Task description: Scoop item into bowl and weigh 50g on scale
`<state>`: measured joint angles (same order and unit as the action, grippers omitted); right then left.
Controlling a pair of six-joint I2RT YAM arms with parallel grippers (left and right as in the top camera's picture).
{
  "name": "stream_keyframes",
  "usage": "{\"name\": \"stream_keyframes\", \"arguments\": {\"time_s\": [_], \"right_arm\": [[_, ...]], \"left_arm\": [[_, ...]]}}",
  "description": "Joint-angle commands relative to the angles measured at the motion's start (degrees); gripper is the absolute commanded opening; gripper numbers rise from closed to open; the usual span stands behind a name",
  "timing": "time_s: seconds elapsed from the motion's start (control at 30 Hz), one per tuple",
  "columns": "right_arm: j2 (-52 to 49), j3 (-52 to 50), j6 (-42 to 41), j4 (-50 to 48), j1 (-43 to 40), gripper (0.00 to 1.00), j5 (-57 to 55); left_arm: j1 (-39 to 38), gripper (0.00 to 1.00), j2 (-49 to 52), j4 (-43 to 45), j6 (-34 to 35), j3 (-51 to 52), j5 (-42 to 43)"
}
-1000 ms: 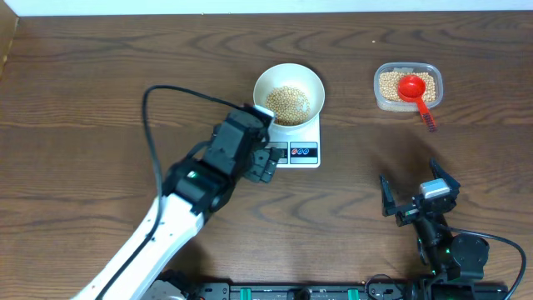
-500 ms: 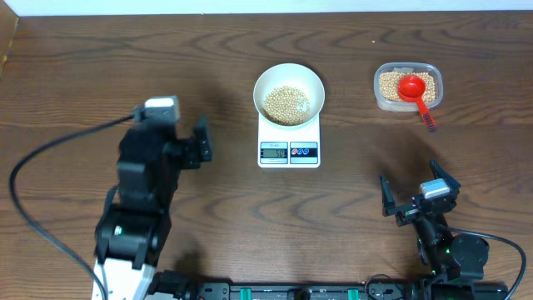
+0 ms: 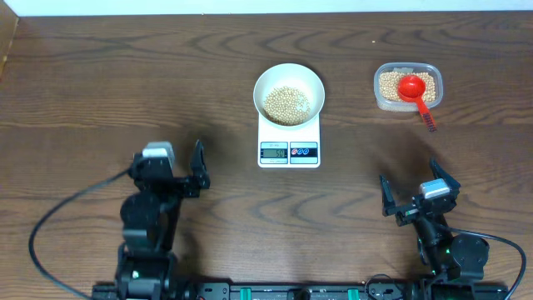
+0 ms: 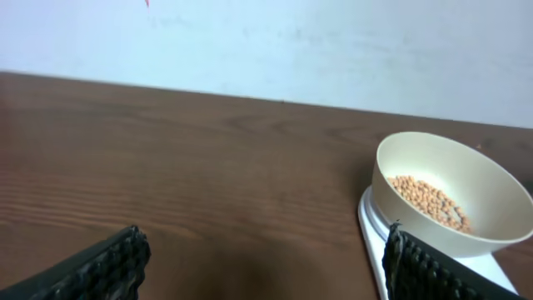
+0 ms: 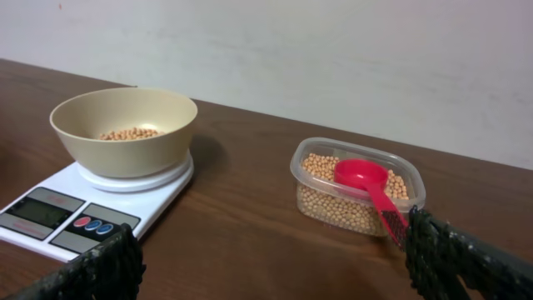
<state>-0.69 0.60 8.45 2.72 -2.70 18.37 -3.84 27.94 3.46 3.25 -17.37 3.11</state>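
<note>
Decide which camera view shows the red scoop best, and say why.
The right wrist view: the red scoop is close and large, resting on beans in the clear tub, handle over the rim. Overhead shows it small, from above. The left wrist view misses it.

The left arm has pulled right away from the scale [image 3: 289, 143]. A second ago it stretched across the bench [image 3: 83, 83], its claw up against the near-left rim of the bowl [image 3: 288, 93] and hiding the scale's left end. Half a second ago it had already swung clear, off to the left. Now the left claw [image 3: 169, 162] sits further back, nearer the bench's front edge, well apart from the scale, whose whole top shows.
</note>
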Motion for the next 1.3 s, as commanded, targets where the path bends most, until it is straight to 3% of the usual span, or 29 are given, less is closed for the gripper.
{"name": "stream_keyframes", "arguments": {"time_s": [0.0, 0.47, 0.73, 1.27], "right_arm": [[0.4, -0.3, 0.9, 0.0, 0.5, 0.99, -0.3], [0.4, -0.3, 0.9, 0.0, 0.5, 0.99, -0.3], [0.4, -0.3, 0.9, 0.0, 0.5, 0.99, -0.3], [0.4, -0.3, 0.9, 0.0, 0.5, 0.99, -0.3]], "left_arm": [[0.3, 0.92, -6.0, 0.9, -3.8, 3.4, 0.6], [0.3, 0.92, -21.9, 0.9, -14.7, 17.0, 0.5], [0.3, 0.92, -27.9, -7.4, -16.5, 17.1, -0.3], [0.3, 0.92, -26.6, -7.5, -16.5, 17.1, -1.0]]}}
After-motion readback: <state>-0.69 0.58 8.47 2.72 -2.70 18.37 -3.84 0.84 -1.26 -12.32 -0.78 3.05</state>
